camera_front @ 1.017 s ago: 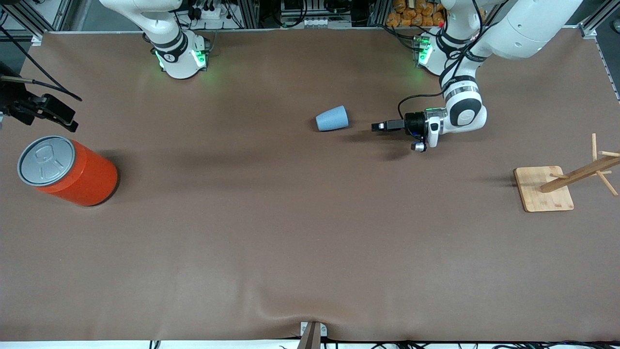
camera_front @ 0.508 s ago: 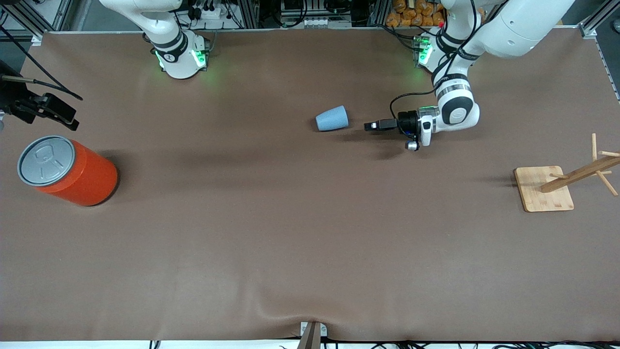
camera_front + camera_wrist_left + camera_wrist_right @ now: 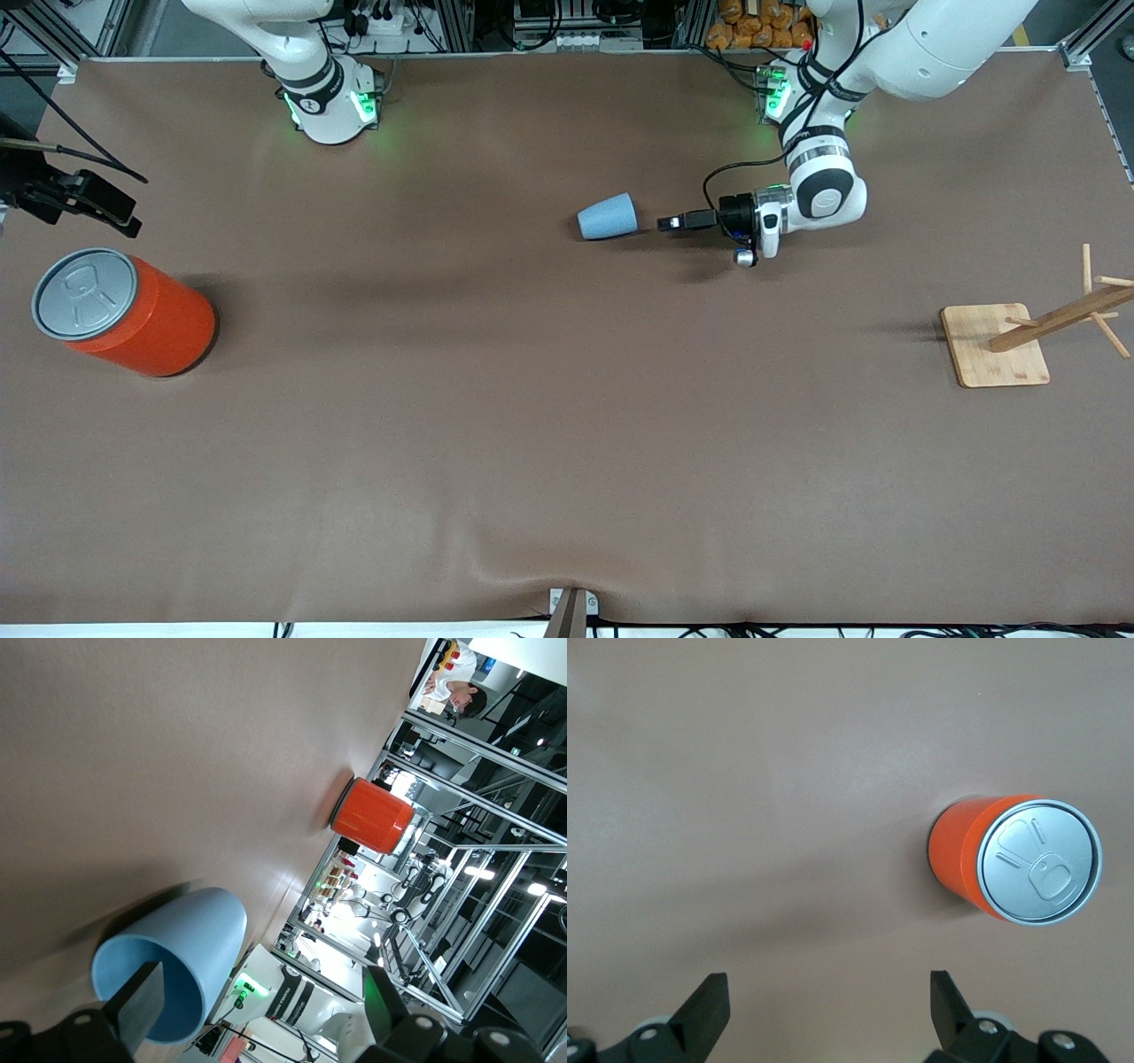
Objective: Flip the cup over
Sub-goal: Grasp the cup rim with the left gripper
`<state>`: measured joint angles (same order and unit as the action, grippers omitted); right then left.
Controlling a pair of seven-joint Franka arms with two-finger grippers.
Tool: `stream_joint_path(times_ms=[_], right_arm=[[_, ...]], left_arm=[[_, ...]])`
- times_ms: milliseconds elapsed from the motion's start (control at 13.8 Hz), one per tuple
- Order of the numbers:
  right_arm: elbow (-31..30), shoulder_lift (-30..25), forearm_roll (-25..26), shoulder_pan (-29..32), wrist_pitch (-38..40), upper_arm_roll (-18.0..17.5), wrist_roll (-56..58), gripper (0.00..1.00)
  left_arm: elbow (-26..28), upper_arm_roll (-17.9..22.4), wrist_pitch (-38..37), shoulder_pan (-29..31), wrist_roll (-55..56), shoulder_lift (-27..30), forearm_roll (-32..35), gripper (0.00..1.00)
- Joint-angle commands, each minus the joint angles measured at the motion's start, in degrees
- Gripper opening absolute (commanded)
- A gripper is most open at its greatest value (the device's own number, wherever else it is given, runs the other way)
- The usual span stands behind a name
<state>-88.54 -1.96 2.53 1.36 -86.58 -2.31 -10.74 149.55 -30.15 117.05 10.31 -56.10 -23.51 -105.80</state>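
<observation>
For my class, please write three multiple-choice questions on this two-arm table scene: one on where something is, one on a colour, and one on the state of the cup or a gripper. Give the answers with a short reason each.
1. Where is the left gripper?
A. over the can
B. beside the cup's open mouth
C. over the wooden rack

2. What colour is the can's body?
A. orange
B. green
C. light blue

3. How does the cup stand?
A. upright, mouth up
B. upside down on its rim
C. on its side

Answers:
1 B: in the front view it is level with the cup, on the side toward the left arm's end, and the left wrist view looks into the cup's mouth between its open fingers.
2 A: orange body under a grey lid.
3 C: it lies on the table with its mouth facing the left gripper.

The right gripper hangs open, high over the table, off to one side of the can.
</observation>
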Motion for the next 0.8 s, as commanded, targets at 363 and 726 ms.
stream_joint_path(times_ms=[363,726], right_arm=[[-0.1,-0.8,-0.2,1.4,0.8,-0.8,0.9,1.00],[-0.1,-0.8,-0.2,1.3,0.9,-0.8,0.9,1.00]], left_arm=[[1.3,-4.7,4.2,-0.5,-0.9,1.4,-5.6,1.00],[2.3,-4.7,4.3,-0.6,-1.4,1.3,-5.6,1.00]])
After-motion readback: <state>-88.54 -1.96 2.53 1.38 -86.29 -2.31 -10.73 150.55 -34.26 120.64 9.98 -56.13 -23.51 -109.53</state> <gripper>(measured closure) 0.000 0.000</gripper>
